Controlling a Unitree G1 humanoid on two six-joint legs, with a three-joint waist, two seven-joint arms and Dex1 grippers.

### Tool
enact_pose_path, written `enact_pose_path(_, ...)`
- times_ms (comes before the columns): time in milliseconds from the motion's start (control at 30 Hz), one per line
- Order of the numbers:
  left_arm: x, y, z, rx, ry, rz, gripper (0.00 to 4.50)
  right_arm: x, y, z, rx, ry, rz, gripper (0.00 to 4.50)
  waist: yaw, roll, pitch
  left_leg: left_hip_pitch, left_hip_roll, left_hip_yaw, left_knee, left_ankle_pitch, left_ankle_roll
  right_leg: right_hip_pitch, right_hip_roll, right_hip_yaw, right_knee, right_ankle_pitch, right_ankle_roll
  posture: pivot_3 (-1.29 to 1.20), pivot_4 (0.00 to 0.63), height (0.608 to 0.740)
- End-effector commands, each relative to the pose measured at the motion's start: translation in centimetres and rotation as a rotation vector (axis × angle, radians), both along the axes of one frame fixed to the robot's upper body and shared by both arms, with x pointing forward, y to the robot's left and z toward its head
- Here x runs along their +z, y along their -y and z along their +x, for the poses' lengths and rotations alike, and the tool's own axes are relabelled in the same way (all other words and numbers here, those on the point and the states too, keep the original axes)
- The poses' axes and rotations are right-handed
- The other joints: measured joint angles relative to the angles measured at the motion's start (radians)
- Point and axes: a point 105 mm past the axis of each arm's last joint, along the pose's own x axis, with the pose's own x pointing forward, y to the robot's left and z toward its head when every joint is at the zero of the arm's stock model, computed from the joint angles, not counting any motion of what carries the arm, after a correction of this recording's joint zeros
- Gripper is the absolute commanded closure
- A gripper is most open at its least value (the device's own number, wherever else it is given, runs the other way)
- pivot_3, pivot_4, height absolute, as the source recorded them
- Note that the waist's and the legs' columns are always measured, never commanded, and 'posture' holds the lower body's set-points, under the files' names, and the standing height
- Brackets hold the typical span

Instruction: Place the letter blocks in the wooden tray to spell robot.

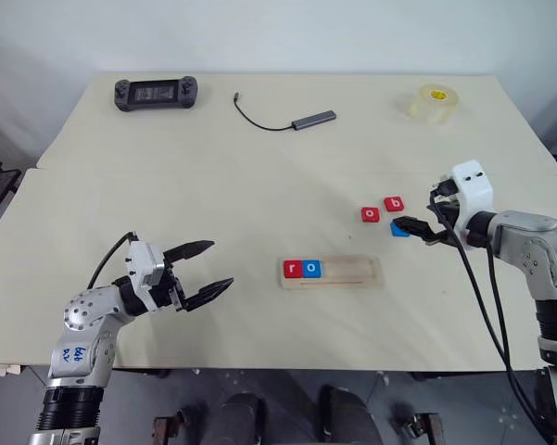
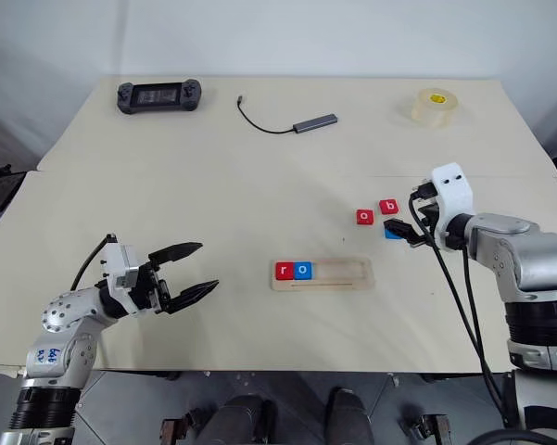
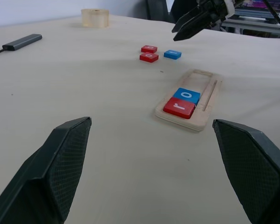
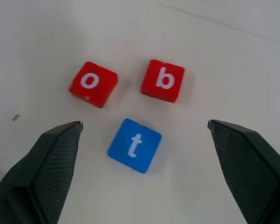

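right gripper (image 4: 142,130) tilted down over blue t block (image 4: 134,145), fingers wide, empty, left gripper (image 1: 207,271) level, spread

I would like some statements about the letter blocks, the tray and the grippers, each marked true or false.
1. The wooden tray already holds a red r block and a blue o block. True.
2. The red b block lies in the tray. False: it lies on the table, beside the red o block.
3. The right gripper is shut on the blue t block. False: its fingers stand wide open, with the t block lying between them on the table.
4. The left gripper is open and holds nothing. True.
5. The tape roll stands next to the tray. False: it stands far away, near the table's far right corner.
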Motion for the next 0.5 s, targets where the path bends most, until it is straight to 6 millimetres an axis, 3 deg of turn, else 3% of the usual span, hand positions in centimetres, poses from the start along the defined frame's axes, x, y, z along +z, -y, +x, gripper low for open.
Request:
enact_pose_path(33, 0.9, 0.2, 0.1, -0.003, 0.043, -0.002, 0.07, 1.7, -0.1, 0.5, -0.027, 0.042, 0.012, 0.00, -0.001, 0.000, 0.000, 0.000, 0.000, 0.000, 0.000, 0.000, 0.000, 0.000, 0.000, 0.000, 0.000, 0.000, 0.000, 0.00, 0.150, 0.740)
enact_pose_path(267, 1.1, 0.8, 0.3, -0.018, 0.052, -0.001, 0.07, 0.5, 1.1, 3.9, -0.171, 0.033, 0.011, 0.00, -0.002, 0.000, 0.000, 0.000, -0.001, 0.000, 0.000, 0.000, 0.000, 0.000, 0.000, 0.000, 0.001, 0.000, 0.000, 0.00, 0.150, 0.740)
enact_pose_path(500, 1.3, 0.9, 0.0, -0.019, 0.060, -0.002, 0.07, -1.0, 0.7, 6.3, -0.187, 0.024, 0.019, 0.00, -0.024, 0.000, 0.000, 0.000, -0.001, 0.000, -0.001, 0.000, 0.000, 0.000, 0.000, 0.000, 0.001, 0.000, 0.000, 0.00, 0.150, 0.740)
